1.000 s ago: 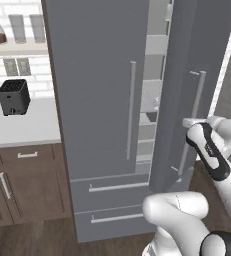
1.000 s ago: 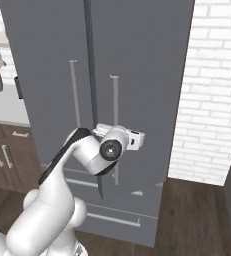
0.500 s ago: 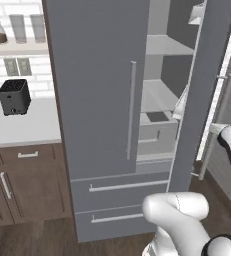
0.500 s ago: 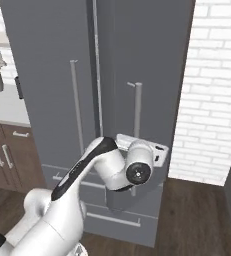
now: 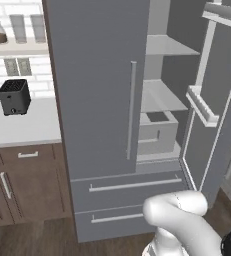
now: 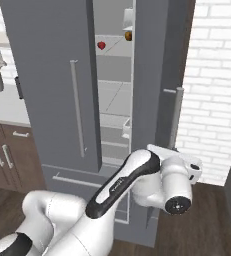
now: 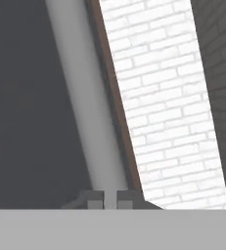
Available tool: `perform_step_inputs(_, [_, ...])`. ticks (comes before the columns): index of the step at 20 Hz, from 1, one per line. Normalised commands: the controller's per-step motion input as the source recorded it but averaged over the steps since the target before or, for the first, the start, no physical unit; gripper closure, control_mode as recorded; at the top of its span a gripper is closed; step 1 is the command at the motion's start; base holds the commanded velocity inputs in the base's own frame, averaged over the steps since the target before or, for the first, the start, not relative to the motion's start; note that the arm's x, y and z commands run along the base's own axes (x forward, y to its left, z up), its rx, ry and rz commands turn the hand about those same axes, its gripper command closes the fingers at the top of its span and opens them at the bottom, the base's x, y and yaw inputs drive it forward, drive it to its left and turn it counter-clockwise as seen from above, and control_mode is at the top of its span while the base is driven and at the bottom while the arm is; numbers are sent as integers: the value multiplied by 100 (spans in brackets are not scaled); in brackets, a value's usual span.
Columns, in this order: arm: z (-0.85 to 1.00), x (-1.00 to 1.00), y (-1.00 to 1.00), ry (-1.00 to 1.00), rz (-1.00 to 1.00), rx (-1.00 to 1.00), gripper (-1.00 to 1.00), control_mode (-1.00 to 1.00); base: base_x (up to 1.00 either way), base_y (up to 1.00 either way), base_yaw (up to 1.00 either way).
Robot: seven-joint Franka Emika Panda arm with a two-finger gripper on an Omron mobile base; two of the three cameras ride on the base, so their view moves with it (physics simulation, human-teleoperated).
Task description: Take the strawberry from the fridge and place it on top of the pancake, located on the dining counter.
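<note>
Arm [image 6: 137, 180] is showing glossy white rounded shells, fat tubular links with smooth bulging elbows. A dark, near-black band with faint pale lettering is running along one link in the right base view. Wrist block [image 6: 174, 185] is looking chunky and white, ending in a round black cap with a small pale centre dot on its near face. A flat white flange is sticking out at its far right side. Dark joint ring is peeking at the near left base shell. Fingertips [image 7: 96, 197] are appearing as two small grey squared pads, narrow slit between them.
</note>
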Motion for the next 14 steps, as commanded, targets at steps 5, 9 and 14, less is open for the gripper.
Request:
perform_step_inputs(5, [-5, 0, -100, -12, -8, 5, 100, -100, 0, 0, 0])
perform_step_inputs(9, [31, -55, -100, -2, -17, 15, 100, -100, 0, 0, 0])
perform_step_inputs(14, [71, -100, 16, -17, -1, 15, 100, -100, 0, 0, 0])
